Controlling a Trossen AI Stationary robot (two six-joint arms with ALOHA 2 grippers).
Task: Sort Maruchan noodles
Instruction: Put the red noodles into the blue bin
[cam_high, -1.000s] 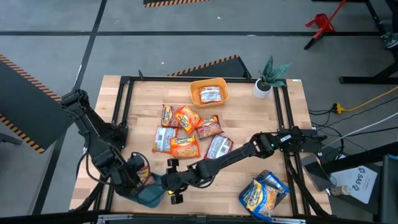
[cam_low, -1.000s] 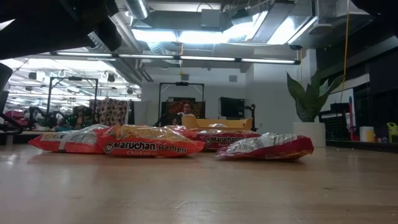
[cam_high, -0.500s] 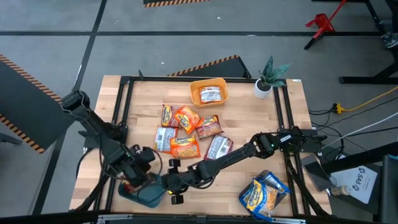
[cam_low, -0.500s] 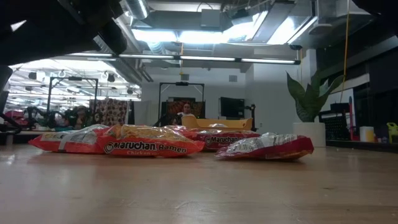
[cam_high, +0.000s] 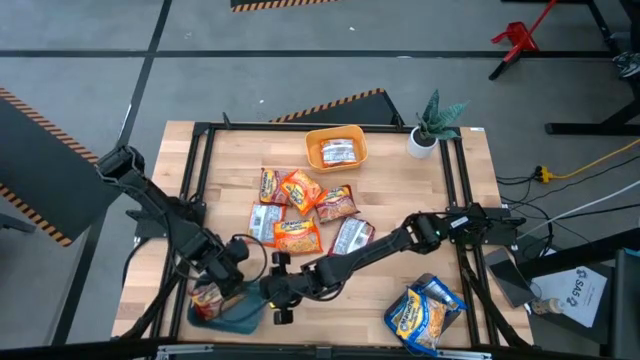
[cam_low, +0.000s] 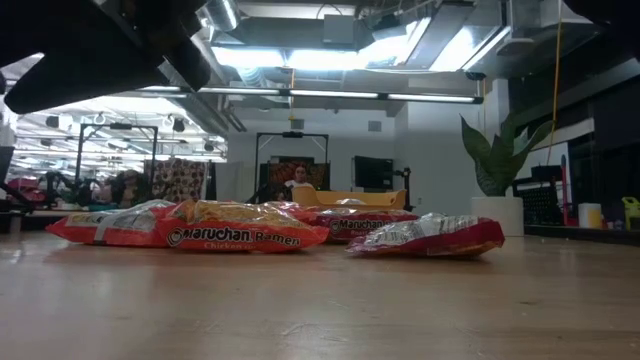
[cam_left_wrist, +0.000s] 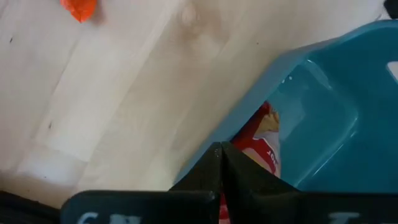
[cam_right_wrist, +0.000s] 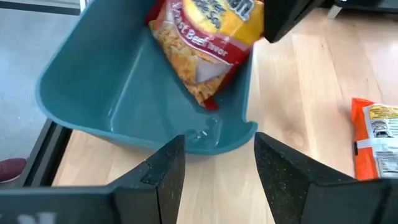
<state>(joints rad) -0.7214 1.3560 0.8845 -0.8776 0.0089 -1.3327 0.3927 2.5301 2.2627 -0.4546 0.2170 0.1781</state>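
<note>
A red-and-yellow Maruchan packet (cam_right_wrist: 205, 37) lies in the teal bin (cam_right_wrist: 124, 93) at the table's near left, with my left gripper (cam_high: 218, 285) shut and empty above it. My right gripper (cam_right_wrist: 217, 149) reaches in from the right. Its fingers are spread at the bin's right end, one on each side of a rim corner (cam_right_wrist: 245, 130). Several more red, orange and silver Maruchan noodles (cam_high: 295, 215) lie flat in a loose pile mid-table. In the low view they are a row of packets (cam_low: 240, 235). My left gripper is shut on nothing, above the packet; its fingers (cam_left_wrist: 221, 155) point down over the bin's rim. The packet lies tilted below them, its lower corner (cam_right_wrist: 208, 99) down inside the bin. My right gripper's fingertips (cam_right_wrist: 177, 146) stand at the bin's outer wall; whether they touch it I cannot tell.
An orange bin (cam_high: 336, 150) holding one packet stands at the far edge, with a potted plant (cam_high: 432, 125) to its right. Blue-and-yellow packets (cam_high: 425, 315) fill a container at the near right. Black frame rails (cam_high: 455, 190) run along the table's sides.
My left gripper has sunk toward the teal bin and rolled about its own axis. The red-and-yellow packet has gone from above the bin's middle toward the bin's left end and lower into it.
</note>
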